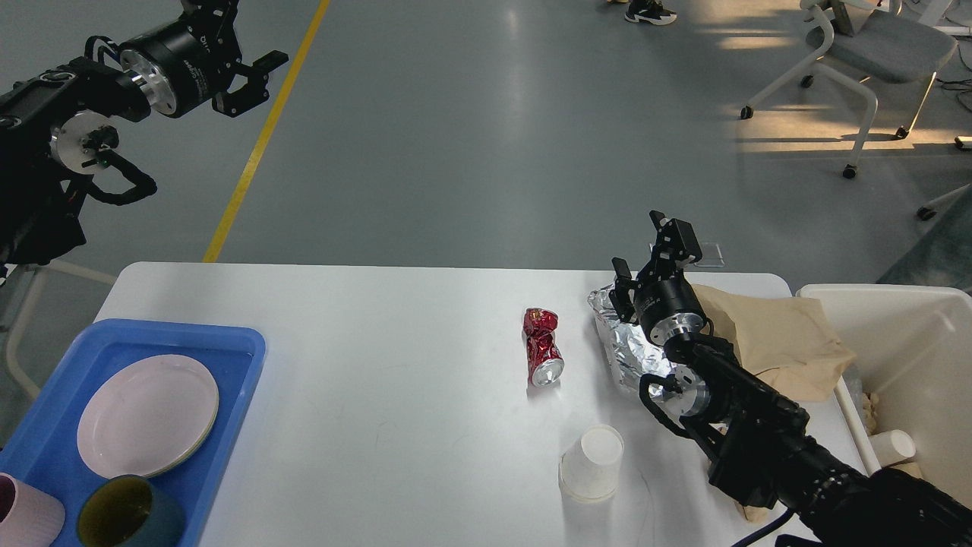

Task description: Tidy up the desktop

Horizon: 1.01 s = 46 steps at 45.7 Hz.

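Observation:
The white desktop [380, 365] carries a crushed red can [543, 348] near its middle. An upturned white paper cup [592, 463] stands nearer the front. Crumpled foil [626, 353] and a brown paper bag [774, 342] lie at the right. My right gripper [638, 245] hovers open well above the foil, holding nothing. My left gripper [247, 42] is open and empty too, raised high over the floor beyond the table's far left corner.
A blue tray [243, 342] at the front left holds a pale plate [148, 414], a pink cup [23, 520] and a dark green cup [129, 516]. A cream bin [911, 334] stands off the right edge with a paper cup [894, 447] inside. A chair [873, 53] is far right.

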### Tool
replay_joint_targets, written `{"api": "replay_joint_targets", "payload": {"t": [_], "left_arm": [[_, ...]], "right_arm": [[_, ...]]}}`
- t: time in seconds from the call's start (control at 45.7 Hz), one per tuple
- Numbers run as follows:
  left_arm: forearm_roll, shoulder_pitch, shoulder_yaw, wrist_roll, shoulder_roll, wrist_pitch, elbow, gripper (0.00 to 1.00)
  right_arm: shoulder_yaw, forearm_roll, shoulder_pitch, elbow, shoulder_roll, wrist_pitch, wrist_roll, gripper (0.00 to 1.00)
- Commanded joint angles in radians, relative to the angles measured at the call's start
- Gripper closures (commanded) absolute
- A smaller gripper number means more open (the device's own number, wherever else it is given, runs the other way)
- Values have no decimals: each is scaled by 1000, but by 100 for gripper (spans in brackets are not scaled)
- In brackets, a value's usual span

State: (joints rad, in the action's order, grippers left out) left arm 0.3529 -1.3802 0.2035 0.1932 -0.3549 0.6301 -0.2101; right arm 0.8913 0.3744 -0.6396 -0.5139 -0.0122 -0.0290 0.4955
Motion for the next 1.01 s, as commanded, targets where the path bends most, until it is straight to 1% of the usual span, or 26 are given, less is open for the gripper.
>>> {"api": "replay_joint_targets", "payload": {"t": [0.0, 0.153, 0.307, 0.438, 0.504, 0.569, 0.679, 0.789, 0.876, 0.986], "left_arm": [[0, 15, -1, 0, 1, -4, 0, 4], [4, 29, -10, 0, 2, -13, 1, 4], [14, 72, -56, 0, 8, -99, 1, 4], [12, 113, -170, 0, 13, -162, 1, 4], [15, 139, -243, 0, 17, -176, 1, 4], [17, 170, -303, 0, 25, -178, 1, 4], [18, 228, -429, 2, 73, -182, 1, 4], [15, 306, -552, 2, 105, -182, 1, 4], [17, 362, -608, 2, 128, -182, 1, 4], [18, 415, -635, 0, 139, -182, 1, 4]], "right_arm": [[0, 0, 0, 0, 0, 0, 0, 0], [0, 0, 0, 0, 0, 0, 0, 0], [0, 0, 0, 0, -2, 0, 0, 0], [0, 0, 0, 0, 0, 0, 0, 0], [0, 0, 0, 0, 0, 0, 0, 0], [0, 0, 0, 0, 0, 0, 0, 0], [0, 0, 0, 0, 0, 0, 0, 0], [0, 0, 0, 0, 0, 0, 0, 0], [2, 0, 0, 0, 0, 0, 0, 0], [0, 0, 0, 0, 0, 0, 0, 0]]}}
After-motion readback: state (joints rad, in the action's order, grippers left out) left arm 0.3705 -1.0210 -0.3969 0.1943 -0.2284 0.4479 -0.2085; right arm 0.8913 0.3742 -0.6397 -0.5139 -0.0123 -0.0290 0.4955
